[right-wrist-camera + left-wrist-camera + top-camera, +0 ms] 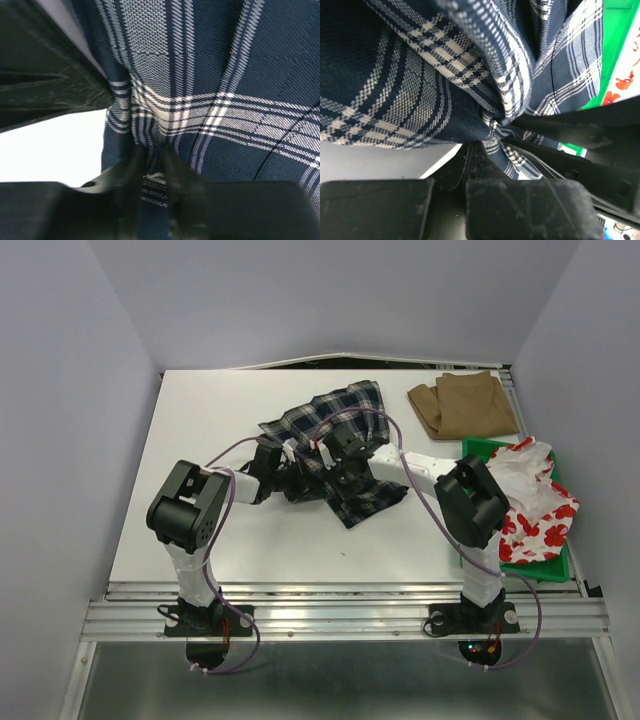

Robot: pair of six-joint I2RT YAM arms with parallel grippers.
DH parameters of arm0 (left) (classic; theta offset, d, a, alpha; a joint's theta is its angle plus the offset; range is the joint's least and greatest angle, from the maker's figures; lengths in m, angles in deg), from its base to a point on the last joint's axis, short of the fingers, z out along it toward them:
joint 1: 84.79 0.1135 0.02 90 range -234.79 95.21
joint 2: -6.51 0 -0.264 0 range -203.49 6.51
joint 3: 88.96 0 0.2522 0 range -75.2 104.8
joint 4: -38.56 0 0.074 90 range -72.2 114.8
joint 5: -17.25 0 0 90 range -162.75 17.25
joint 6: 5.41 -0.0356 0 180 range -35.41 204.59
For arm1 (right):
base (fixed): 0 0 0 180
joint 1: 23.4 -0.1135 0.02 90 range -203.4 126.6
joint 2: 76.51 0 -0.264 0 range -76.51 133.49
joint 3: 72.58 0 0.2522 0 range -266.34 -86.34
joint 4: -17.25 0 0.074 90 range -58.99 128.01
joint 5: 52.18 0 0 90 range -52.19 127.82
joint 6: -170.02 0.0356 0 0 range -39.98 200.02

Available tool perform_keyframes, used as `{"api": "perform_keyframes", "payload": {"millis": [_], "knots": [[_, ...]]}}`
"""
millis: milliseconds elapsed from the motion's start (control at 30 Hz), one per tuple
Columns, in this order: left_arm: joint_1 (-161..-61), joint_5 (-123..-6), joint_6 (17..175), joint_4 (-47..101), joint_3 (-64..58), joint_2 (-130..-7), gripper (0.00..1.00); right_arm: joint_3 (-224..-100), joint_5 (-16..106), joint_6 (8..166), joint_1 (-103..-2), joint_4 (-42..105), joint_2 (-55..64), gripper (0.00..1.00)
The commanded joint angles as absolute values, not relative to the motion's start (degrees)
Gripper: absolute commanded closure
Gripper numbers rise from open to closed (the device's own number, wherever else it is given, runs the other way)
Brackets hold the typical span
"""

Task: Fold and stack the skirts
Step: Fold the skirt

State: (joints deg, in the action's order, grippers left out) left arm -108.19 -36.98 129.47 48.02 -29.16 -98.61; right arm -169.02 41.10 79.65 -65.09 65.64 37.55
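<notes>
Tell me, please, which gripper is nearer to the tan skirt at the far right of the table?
Right. The right gripper holds the plaid skirt mid-table, nearer the tan skirt; the left gripper pinches it farther left.

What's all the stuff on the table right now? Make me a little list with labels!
plaid skirt: crumpled in the middle of the table
left end effector: shut on plaid skirt
right end effector: shut on plaid skirt
tan skirt: far right corner, on its own
flower skirt: heaped in green tray, right side
stack: none yet, all three apart
</notes>
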Motion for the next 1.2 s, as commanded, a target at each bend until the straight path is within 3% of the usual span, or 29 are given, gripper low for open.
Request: {"api": "perform_keyframes", "payload": {"millis": [0, 167, 667, 1067, 1133, 1167], "knots": [[-107.7, -37.4, 128.0, 47.7, -27.0, -99.4, 1.0, -170.2, 40.7, 79.8, -65.6, 63.9, 36.3, 0.78], [-107.2, -38.3, 127.5, 46.6, -26.9, -99.7, 1.0, -173.5, 43.1, 79.8, -65.6, 65.3, 34.8, 0.99], [-105.6, -39.2, 126.3, 45.0, -27.1, -99.4, 1.0, -174.2, 51.7, 84.6, -65.6, 65.8, 31.5, 0.99], [-105.0, -39.3, 124.6, 42.7, -26.6, -97.6, 1.0, -170.8, 57.7, 87.0, -65.6, 62.3, 38.4, 0.99], [-104.0, -39.2, 122.0, 38.8, -25.6, -95.7, 0.89, -170.4, 58.4, 87.7, -65.6, 60.6, 40.1, 0.99], [-103.5, -39.1, 120.7, 37.1, -25.2, -94.8, 0.77, -170.2, 59.0, 87.9, -65.6, 59.9, 40.6, 0.99]]}}
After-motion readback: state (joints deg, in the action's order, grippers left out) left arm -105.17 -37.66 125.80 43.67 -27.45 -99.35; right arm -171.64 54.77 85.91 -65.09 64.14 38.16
